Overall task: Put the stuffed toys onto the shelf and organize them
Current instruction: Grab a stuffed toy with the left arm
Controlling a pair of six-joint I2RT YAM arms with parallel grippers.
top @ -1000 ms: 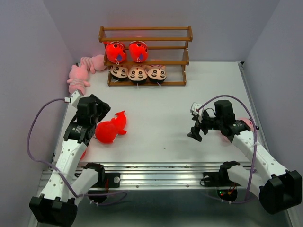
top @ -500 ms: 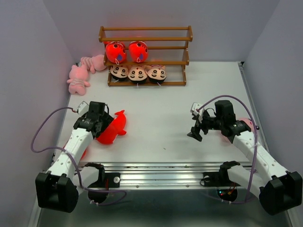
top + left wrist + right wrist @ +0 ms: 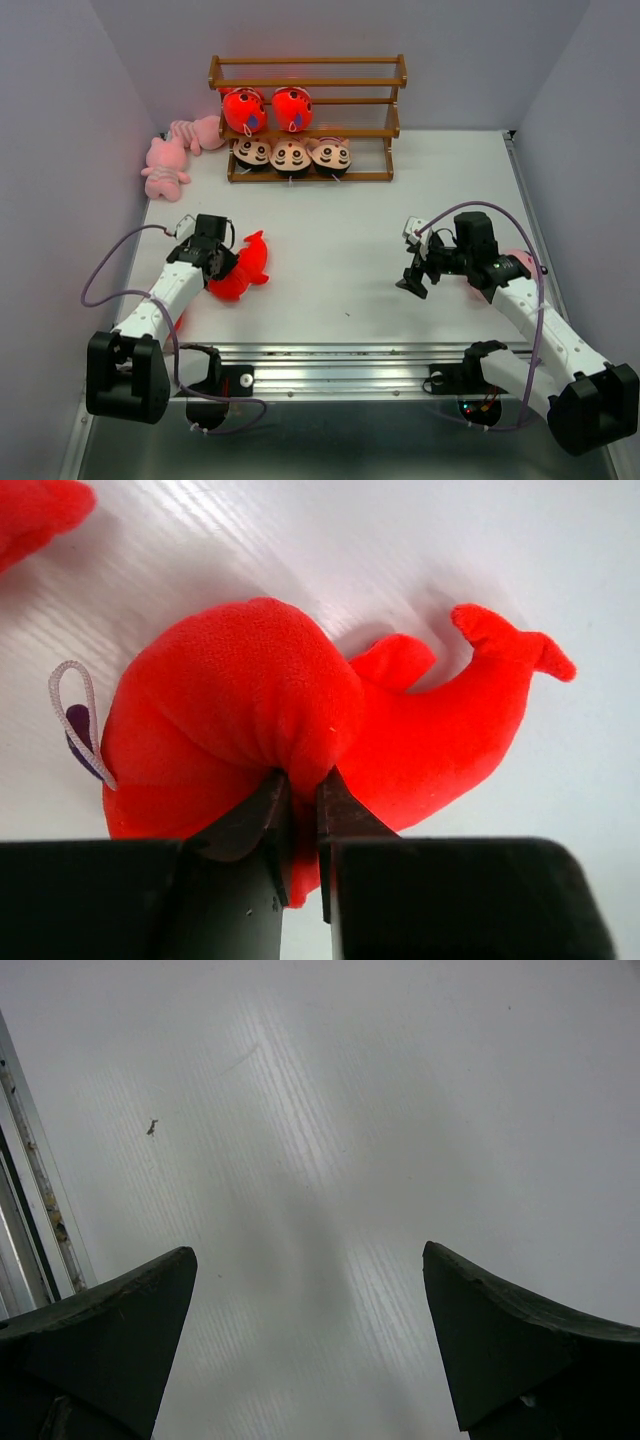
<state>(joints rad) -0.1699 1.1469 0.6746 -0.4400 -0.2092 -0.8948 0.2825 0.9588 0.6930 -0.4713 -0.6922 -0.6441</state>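
On red fish point(image 3: 250, 710) — left jaws tighter

Setting: a robotics test cell in a laboratory.

Indicators:
- Two white jointed arms, the left arm point(image 3: 160, 300) and the right arm point(image 3: 530, 310), are bolted side by side to an aluminium rail point(image 3: 340, 362) along the near edge of a white surface point(image 3: 340, 240).
- Plain grey panels point(image 3: 60, 120) enclose the surface at left, rear and right.
- Purple cables point(image 3: 84, 298) loop from each arm.
- A circuit board point(image 3: 475, 408) with lit indicators sits below the rail.
- The surface carries plush toys, including a red plush fish point(image 3: 245, 272), and a wooden shelf point(image 3: 308, 115) holding more toys.
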